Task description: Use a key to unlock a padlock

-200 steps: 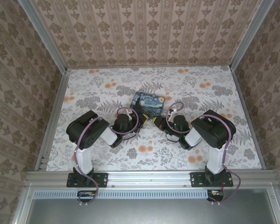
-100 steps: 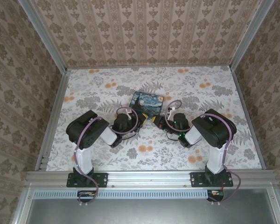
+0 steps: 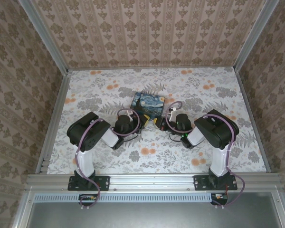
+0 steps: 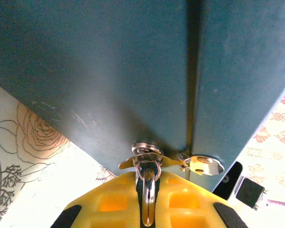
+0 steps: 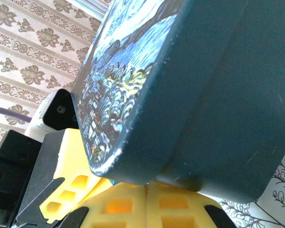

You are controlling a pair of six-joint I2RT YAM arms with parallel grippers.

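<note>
1. The step in hand looked like the working of the lock itself. Both grippers met at the near edge of the Starry Night box [image 3: 149,103], which lay at the middle of the table [image 3: 213,90].
2. The left gripper [image 4: 147,199] was closed, its yellow pads pinching a narrow shiny metal loop. The loop hung from the silver clasp [image 4: 147,151] on the box's dark teal side wall.
3. I judged that loop to be the shackle of the padlock [image 4: 148,183]. The padlock thus sat at the clasp on the box's near side, with its dark body hidden between the pads.
4. The right gripper [image 5: 147,202] was closed too, its pads pressed together just under the box's near corner. Whether it held the key could not be told.
5. The next move probably called for the left side to keep the lock steady. The right would then have to line a key up with a very small keyhole and turn it without dragging the box.
6. Count:
   - two arms
   - two grippers
   - one box
   - one clasp, with one further metal tab [image 4: 203,164] beside it to the right
   - one padlock
   - no key that I could make out
</note>
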